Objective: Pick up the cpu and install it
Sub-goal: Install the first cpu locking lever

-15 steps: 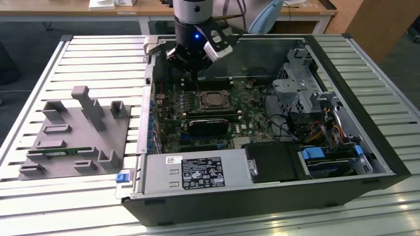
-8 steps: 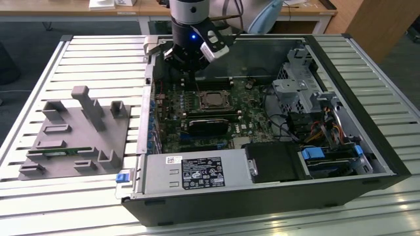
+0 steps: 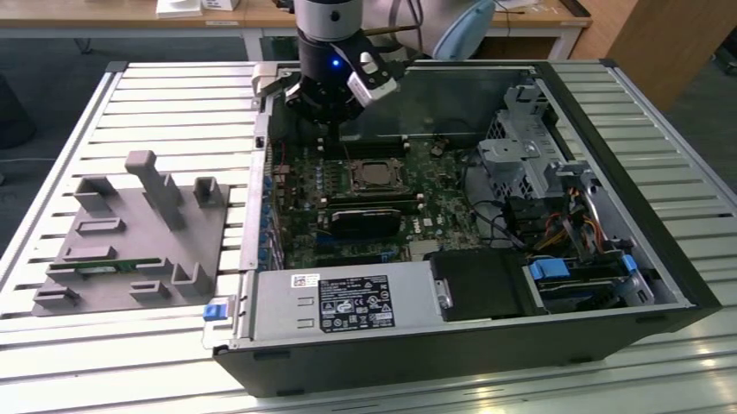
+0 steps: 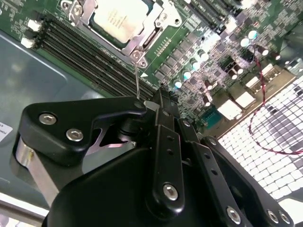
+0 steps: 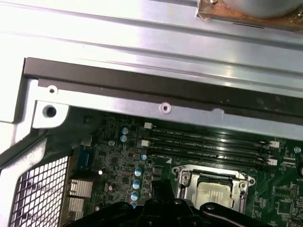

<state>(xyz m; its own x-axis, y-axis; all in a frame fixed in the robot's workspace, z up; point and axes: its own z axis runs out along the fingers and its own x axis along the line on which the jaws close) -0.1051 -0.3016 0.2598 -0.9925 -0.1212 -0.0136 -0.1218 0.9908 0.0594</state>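
My end effector [image 3: 326,116] hangs over the far edge of the open black computer case [image 3: 645,259], which lies flat on a slatted metal desk [image 3: 173,103]; its matte black, bolt-studded fingers are closed, and nothing is visibly held. The cpu [image 3: 372,175], a small flat square with a pale, shiny metal top, sits inside the silvery steel socket frame [image 4: 137,40] on the green motherboard [image 3: 432,216], next to long dark memory slots [image 5: 208,142]. A grey moulded parts holder [image 3: 127,241] rests on the desk on the exterior view's left.
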